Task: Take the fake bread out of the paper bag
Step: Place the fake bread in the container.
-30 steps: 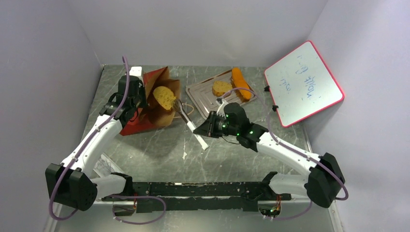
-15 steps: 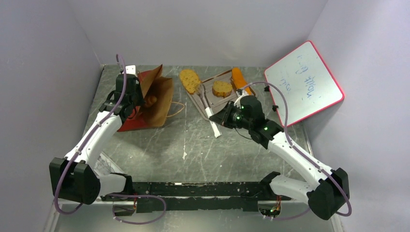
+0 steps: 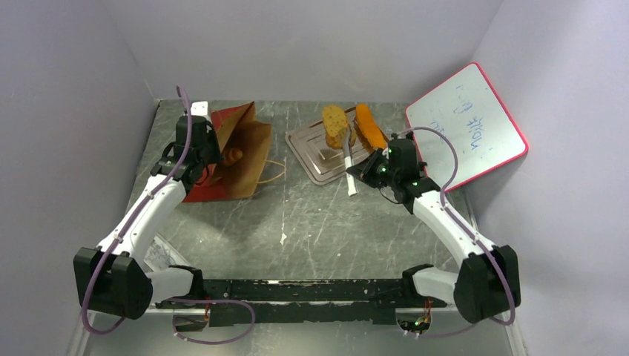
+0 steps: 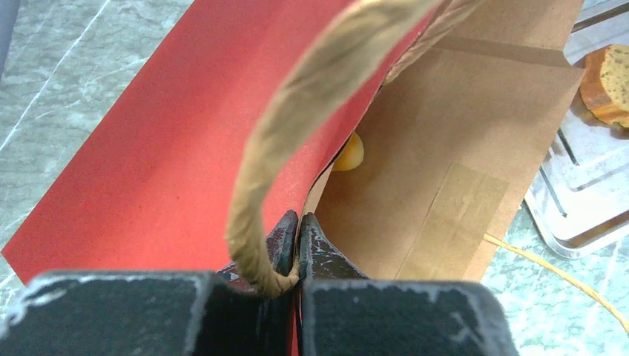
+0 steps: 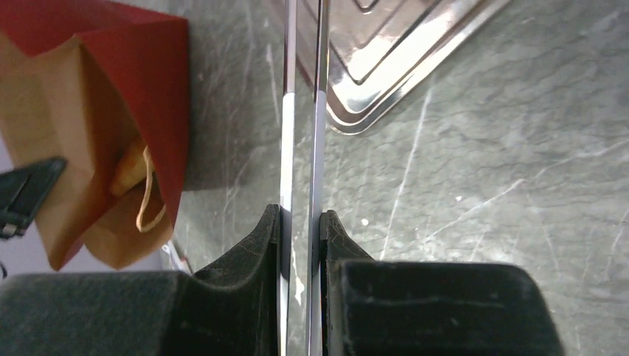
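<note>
Red paper bag [image 4: 170,133] in left claw [image 4: 298,226].

Grey marbled table [image 3: 311,222], lilac walls [image 3: 311,44]

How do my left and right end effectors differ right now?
The left end effector pinches the red wall of the paper bag at its mouth; the right end effector clamps metal tongs. The left sits at the bag, the right beside the tray. Both are shut.
</note>
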Robot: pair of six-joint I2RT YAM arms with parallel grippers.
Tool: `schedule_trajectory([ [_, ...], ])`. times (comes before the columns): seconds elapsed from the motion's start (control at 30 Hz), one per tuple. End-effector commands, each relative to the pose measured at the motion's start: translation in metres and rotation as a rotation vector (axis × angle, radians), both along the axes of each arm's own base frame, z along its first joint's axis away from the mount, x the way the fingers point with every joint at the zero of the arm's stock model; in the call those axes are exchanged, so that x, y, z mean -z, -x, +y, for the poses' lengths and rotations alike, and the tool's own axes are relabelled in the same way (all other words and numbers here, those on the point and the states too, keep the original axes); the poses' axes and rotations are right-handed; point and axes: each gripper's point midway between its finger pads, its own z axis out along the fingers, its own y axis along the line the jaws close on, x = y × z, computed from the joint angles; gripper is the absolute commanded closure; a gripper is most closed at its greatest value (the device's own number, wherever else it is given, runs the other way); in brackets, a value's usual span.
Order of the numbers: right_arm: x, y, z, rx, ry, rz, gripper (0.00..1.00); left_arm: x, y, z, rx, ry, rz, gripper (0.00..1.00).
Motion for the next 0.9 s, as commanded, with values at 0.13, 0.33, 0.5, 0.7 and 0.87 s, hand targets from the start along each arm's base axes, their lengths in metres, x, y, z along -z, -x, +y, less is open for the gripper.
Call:
schedule_trajectory([
  [0.13,0.018,-0.031,-0.010,0.039,-0.078,0.019,1.00,-0.008,0.003,-0.006,0.029,0.051,-0.044,0.93],
  [0.33,0.034,-0.041,-0.015,0.060,-0.077,0.063,1.00,-0.008,0.004,-0.009,0.043,0.060,-0.042,0.93],
  [0.5,0.044,-0.041,-0.020,0.086,-0.128,0.095,0.95,-0.012,0.004,-0.010,0.047,0.060,-0.048,0.93],
  [0.7,0.038,-0.042,-0.023,0.094,-0.144,0.083,0.69,-0.013,0.003,-0.010,0.052,0.057,-0.051,0.93],
  [0.87,0.030,-0.043,-0.023,0.089,-0.152,0.072,0.66,-0.013,0.003,-0.011,0.054,0.057,-0.051,0.93],
])
